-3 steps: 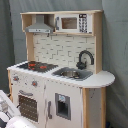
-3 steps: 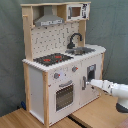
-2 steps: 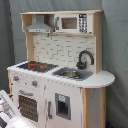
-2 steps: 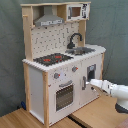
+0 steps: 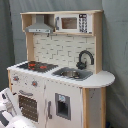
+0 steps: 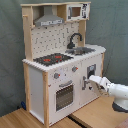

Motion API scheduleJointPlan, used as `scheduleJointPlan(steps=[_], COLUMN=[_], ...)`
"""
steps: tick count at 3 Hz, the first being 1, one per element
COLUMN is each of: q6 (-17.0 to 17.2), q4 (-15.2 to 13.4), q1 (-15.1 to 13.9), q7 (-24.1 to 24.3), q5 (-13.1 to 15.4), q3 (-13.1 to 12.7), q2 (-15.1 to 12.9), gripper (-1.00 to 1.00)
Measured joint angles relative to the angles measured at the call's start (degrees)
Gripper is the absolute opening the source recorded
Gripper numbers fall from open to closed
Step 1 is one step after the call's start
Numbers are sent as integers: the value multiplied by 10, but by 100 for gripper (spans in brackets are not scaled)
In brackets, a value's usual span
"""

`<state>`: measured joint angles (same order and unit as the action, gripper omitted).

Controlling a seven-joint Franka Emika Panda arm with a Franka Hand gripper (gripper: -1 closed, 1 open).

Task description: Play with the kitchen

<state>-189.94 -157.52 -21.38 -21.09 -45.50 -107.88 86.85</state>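
A grey-green fabric backdrop [image 6: 112,25] hangs behind a wooden floor [image 6: 95,114] of pale planks in the second exterior view. The kitchen [image 6: 62,60], a tall toy of white panels and light-wood edging, stands on that floor against the backdrop and fills the middle of both exterior views. Its flat black hob [image 5: 35,65] carries red rings, and just beside it a shallow metal-coloured sink [image 5: 72,74] sits under a curved black faucet [image 5: 85,57]. A back wall printed with a pale brick pattern rises to a grey sloped hood [image 5: 40,25] and a small microwave [image 5: 74,23] with a dark window. Below the counter, round knobs [image 6: 56,76] sit above an oven door [image 6: 64,95] with a slatted window and a bar handle. The counter ends in a rounded white lip on the sink side. In the second exterior view the white arm reaches in from the second exterior view's right, its gripper [image 6: 92,80] right at the lower cupboard door [image 6: 91,75] with its dark square panel. The fingers are parted, not closed on anything.
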Motion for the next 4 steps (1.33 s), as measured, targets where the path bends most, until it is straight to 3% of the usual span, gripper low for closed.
scheduleJointPlan(steps=[4], q6=[-29], q4=[52], q1=[-98], q7=[224], q5=[0], q3=[-18], q2=[0], gripper=[100])
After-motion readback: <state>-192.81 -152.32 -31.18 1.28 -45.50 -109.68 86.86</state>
